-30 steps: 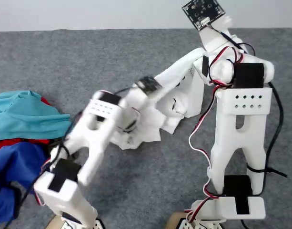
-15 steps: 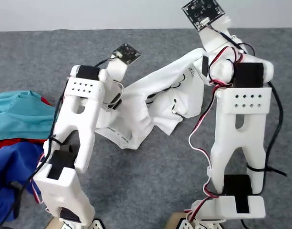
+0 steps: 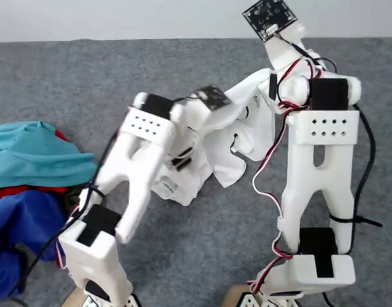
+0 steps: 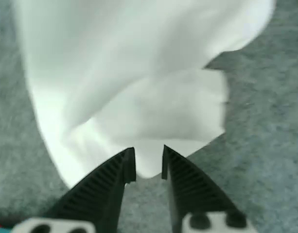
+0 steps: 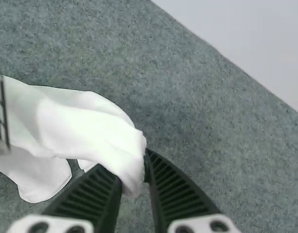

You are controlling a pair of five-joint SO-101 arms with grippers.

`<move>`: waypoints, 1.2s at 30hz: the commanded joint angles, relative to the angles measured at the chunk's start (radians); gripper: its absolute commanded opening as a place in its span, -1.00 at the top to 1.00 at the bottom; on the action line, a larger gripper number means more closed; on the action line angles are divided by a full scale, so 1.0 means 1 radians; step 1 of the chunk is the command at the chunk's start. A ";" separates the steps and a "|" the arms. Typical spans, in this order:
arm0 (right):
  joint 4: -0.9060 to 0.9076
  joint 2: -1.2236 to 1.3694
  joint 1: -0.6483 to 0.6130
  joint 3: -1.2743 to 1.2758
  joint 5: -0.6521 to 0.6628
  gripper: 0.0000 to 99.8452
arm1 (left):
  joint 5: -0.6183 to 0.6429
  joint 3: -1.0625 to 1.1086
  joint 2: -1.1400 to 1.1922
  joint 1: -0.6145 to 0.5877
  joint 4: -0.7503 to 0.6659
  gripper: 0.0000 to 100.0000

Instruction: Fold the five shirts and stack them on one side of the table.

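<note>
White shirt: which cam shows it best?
High view: the white shirt shows only in part, bunched on the table between the arms. Left wrist view: close cloth at the left claw. Right wrist view: a fold pinched in the right claw.

white shirt partly hidden under left arm; coloured pile cut off at edge.

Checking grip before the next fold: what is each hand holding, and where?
Only one holds the white fabric shirt: the right hand pinches a bunched edge, and the left hand is empty, just over a rounded bit of its border.
</note>
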 commanded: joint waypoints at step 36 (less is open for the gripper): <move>0.007 -0.008 0.007 -0.006 0.005 0.98 | -0.040 0.085 0.196 0.201 -0.118 0.65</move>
